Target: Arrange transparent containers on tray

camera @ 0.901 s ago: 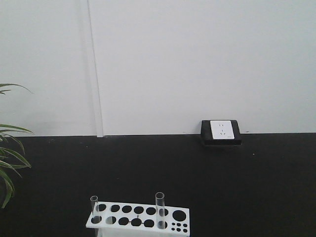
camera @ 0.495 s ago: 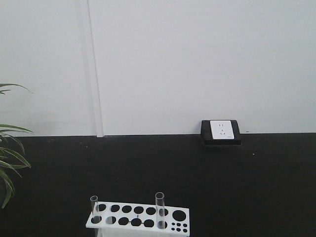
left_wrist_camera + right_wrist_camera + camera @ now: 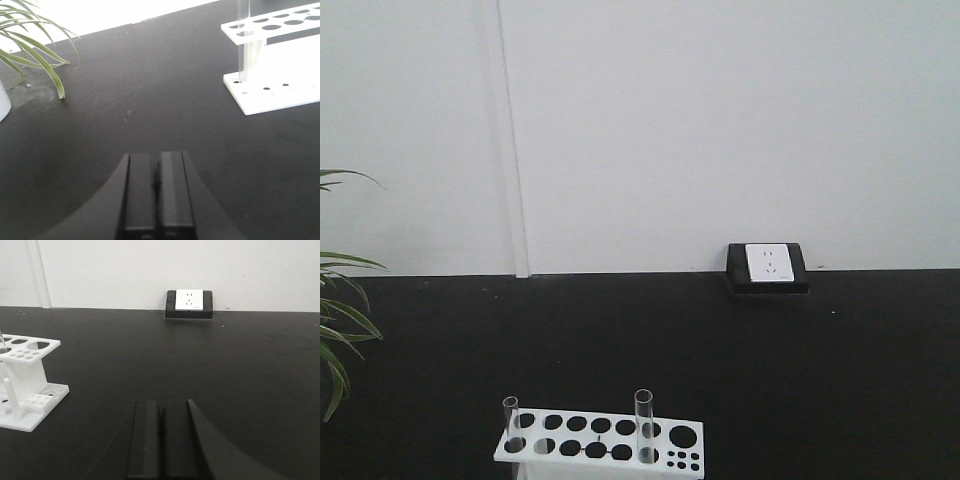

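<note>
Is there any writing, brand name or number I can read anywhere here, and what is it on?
None can be read.
The wall socket shows only plug holes; any maker's mark is too small to tell.
The white rack and the glass tubes bear no labels.

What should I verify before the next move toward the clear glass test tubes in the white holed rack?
1. Clear glass test tubes upright in white holed plastic rack: ok.
2. Left gripper open for grasping: not ok, shut.
3. Right gripper open: not ok, shut.
4. Black tabletop between left gripper and rack unobstructed: ok.
5. Tray located: cannot tell, none in view.
</note>
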